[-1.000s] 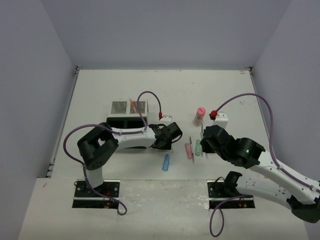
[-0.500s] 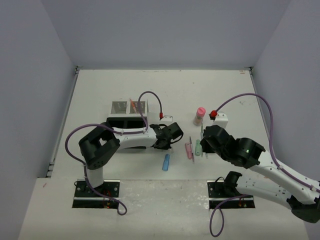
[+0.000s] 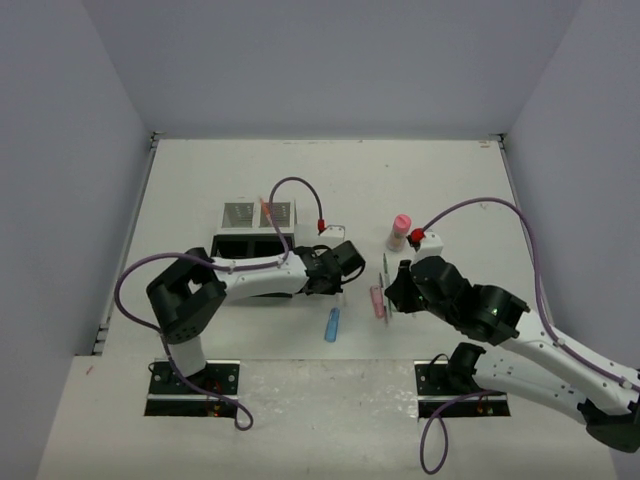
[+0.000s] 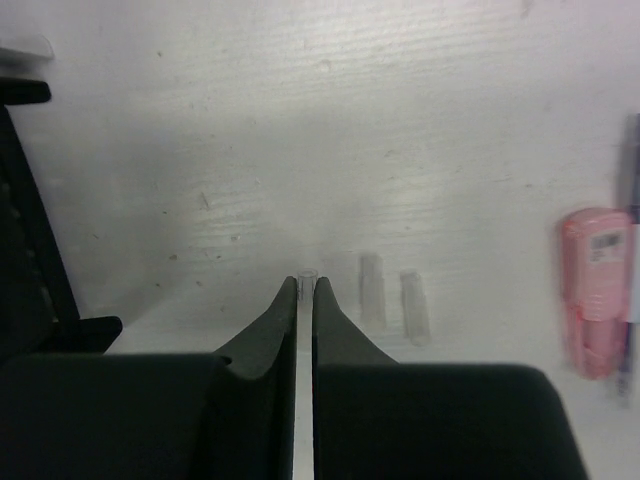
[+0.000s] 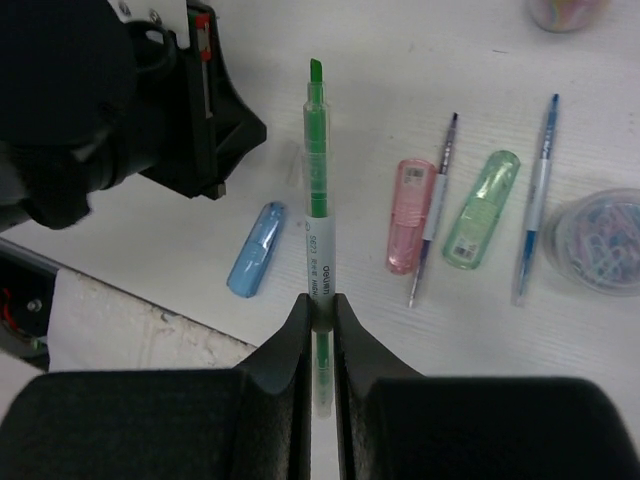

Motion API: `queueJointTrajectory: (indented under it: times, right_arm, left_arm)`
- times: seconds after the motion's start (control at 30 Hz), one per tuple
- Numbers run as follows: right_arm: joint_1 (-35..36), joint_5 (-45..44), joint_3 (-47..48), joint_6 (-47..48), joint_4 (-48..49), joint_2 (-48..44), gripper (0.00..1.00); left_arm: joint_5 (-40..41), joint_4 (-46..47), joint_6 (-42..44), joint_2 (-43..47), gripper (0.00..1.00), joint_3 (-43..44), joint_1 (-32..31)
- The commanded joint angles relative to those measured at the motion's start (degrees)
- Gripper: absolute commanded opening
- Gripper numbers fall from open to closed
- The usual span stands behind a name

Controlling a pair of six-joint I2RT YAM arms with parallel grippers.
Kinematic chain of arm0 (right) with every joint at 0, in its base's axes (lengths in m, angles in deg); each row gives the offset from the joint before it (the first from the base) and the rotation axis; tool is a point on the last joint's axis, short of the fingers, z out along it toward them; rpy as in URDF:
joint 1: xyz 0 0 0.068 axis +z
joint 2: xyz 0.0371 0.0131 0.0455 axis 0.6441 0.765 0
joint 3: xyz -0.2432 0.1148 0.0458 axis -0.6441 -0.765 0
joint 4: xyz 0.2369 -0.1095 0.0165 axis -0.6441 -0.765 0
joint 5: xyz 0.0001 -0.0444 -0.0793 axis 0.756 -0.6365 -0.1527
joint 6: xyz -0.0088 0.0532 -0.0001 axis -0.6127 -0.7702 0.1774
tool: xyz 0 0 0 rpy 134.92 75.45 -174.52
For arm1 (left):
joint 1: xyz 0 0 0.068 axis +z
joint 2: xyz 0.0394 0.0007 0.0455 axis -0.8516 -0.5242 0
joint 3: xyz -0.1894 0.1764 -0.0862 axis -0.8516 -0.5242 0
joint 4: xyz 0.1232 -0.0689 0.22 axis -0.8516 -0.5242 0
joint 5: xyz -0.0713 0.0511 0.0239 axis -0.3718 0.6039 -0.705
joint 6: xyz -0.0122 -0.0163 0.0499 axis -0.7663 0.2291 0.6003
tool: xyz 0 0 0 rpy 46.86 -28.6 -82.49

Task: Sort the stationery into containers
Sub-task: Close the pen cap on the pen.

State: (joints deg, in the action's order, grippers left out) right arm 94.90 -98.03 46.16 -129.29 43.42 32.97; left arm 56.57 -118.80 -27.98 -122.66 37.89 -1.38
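Nearest the arm bases, a blue capsule-shaped piece (image 3: 331, 324) lies alone on the counter (image 3: 300, 170). Just beyond it and to the right lies a pink capsule (image 3: 378, 301).

The right gripper (image 5: 318, 300) is beside that capsule. Its jaws are clamped on the barrel of a green pen (image 5: 317, 190), whose chisel tip points away from the wrist. In the right wrist view, a thin purple pen (image 5: 432, 210) lies right of the pink capsule. Further right are a green capsule (image 5: 481, 208), a blue pen (image 5: 535, 195) and a round tub (image 5: 600, 240) of coloured clips.

The left gripper (image 4: 306, 285) sits near the middle of the counter, its jaws pressed together. A tiny clear tip shows between them, and what it is cannot be told. Two small clear pieces (image 4: 371, 290) lie on the counter just to the right.

Farther back left is the organiser (image 3: 250, 243), its black compartments in front and its mesh ones behind. An orange pen (image 3: 266, 210) stands in the mesh part. Back right stands the pink-capped bottle (image 3: 400, 231).
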Motion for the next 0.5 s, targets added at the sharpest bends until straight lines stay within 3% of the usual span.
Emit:
queueJointTrajectory:
  times: [0.0,0.17,0.27,0.37,0.47]
  right_arm:
    - [-0.1,7.6,-2.1,3.3,9.4,-3.8,0.0]
    - [0.0,7.9,-5.5,3.6,14.0,-9.9,0.0]
    - [0.0,13.1,-8.4,4.5,19.2,-12.8,0.0]
    - [0.0,22.2,-10.3,5.4,26.3,-12.3,0.0]
    - [0.0,23.9,-10.6,4.6,29.3,-10.3,0.0]
  left_arm:
    - [5.4,5.6,3.8,12.0,0.0,1.4,-0.3]
    - [6.8,15.2,8.9,24.2,0.0,-0.2,-0.3]
    - [6.0,23.9,11.9,30.8,0.0,-5.6,-0.3]
    - [-3.5,39.8,15.8,37.5,0.0,-12.1,-0.3]
    - [-9.2,48.4,15.8,41.2,0.0,-16.7,-0.3]
